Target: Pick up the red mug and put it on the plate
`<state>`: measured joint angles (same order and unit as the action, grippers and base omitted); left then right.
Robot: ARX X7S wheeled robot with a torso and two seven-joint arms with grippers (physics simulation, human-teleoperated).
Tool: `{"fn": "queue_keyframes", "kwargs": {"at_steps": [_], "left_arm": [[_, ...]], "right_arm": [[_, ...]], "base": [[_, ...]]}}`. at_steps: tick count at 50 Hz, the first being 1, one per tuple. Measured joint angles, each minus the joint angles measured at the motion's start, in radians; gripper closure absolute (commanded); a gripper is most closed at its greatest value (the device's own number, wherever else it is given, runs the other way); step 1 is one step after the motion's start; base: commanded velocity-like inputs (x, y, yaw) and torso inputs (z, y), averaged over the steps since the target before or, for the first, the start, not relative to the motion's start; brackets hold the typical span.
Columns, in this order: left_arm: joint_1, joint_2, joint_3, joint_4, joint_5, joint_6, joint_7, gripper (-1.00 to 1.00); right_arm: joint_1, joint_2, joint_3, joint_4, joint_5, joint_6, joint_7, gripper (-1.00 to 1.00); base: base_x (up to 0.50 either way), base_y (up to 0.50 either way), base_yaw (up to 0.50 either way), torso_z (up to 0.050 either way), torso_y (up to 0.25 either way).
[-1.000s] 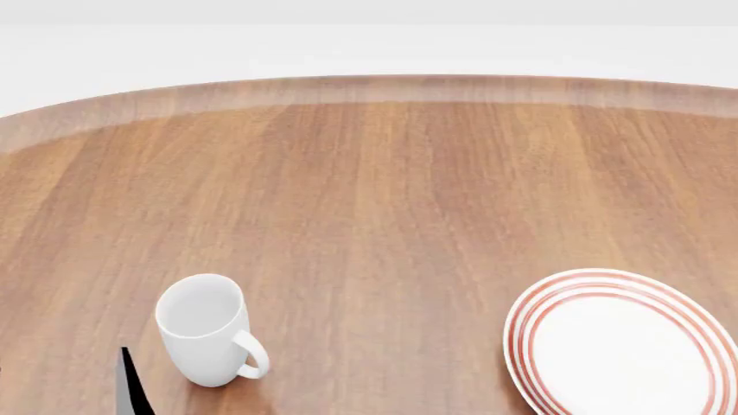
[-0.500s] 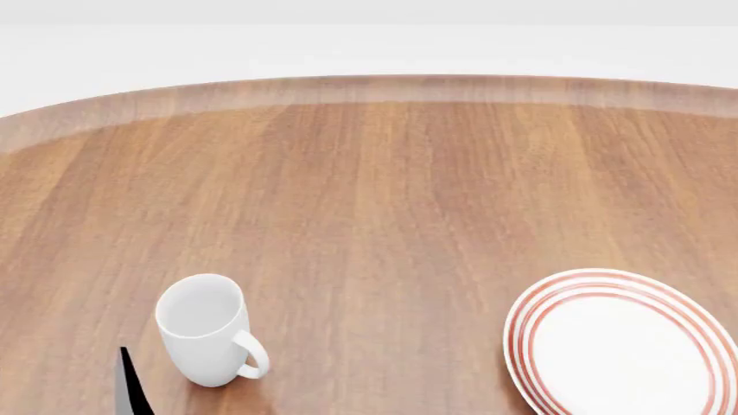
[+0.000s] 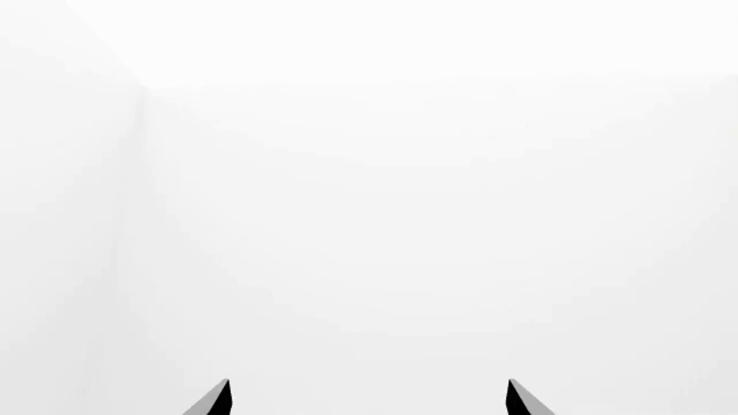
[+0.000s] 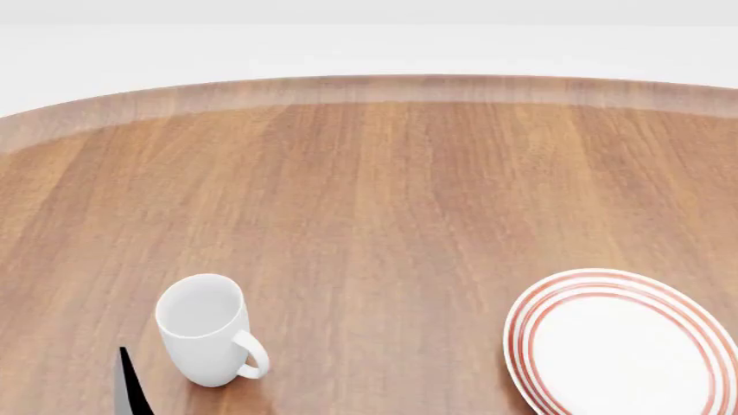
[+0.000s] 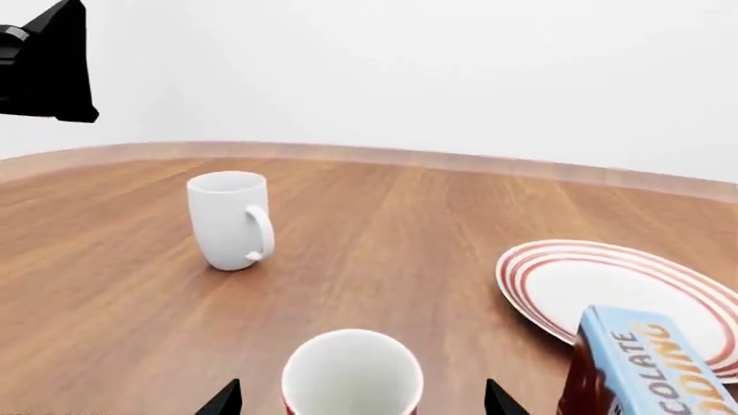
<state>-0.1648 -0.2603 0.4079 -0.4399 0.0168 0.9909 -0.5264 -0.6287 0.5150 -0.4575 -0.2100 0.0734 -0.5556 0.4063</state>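
Note:
The right wrist view has the red mug (image 5: 352, 373) close up: its white inside faces me and a thin red edge shows at its sides. My right gripper (image 5: 361, 400) is open, with one tip on either side of the mug's rim and a gap to each. The plate (image 5: 611, 281), white with red rings, lies beyond the mug; the head view has the plate (image 4: 623, 346) at the near right. My left gripper (image 3: 369, 399) is open and empty, facing only a white wall. One of its dark fingers (image 4: 130, 389) shows beside the white mug. The head view does not show the red mug.
A plain white mug (image 4: 207, 328) stands upright at the near left of the round wooden table (image 4: 381, 199); the white mug (image 5: 231, 220) has its handle toward the plate. A blue chocolate box (image 5: 645, 367) stands close to the red mug, in front of the plate.

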Motion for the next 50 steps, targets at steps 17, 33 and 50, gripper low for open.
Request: {"fn": "queue_keyframes", "kwargs": {"at_steps": [17,33,50], "left_arm": [[-0.002,-0.002,0.005,-0.002,-0.001,0.003,-0.005,-1.0],[-0.003,-0.005,0.01,-0.003,-0.002,0.005,-0.009,-1.0],[-0.005,-0.007,0.014,-0.004,-0.003,0.008,-0.014,-1.0]], "right_arm": [[0.03,-0.015,-0.02,0.093,0.033,-0.052,-0.013,-1.0],[0.05,-0.032,-0.04,0.163,0.053,-0.091,-0.027,-1.0],[0.062,-0.042,-0.054,0.212,0.066,-0.123,-0.034,-1.0]], "base": [[0.0,0.0,0.0,0.0,0.0],[0.0,0.0,0.0,0.0,0.0],[0.0,0.0,0.0,0.0,0.0]]}}
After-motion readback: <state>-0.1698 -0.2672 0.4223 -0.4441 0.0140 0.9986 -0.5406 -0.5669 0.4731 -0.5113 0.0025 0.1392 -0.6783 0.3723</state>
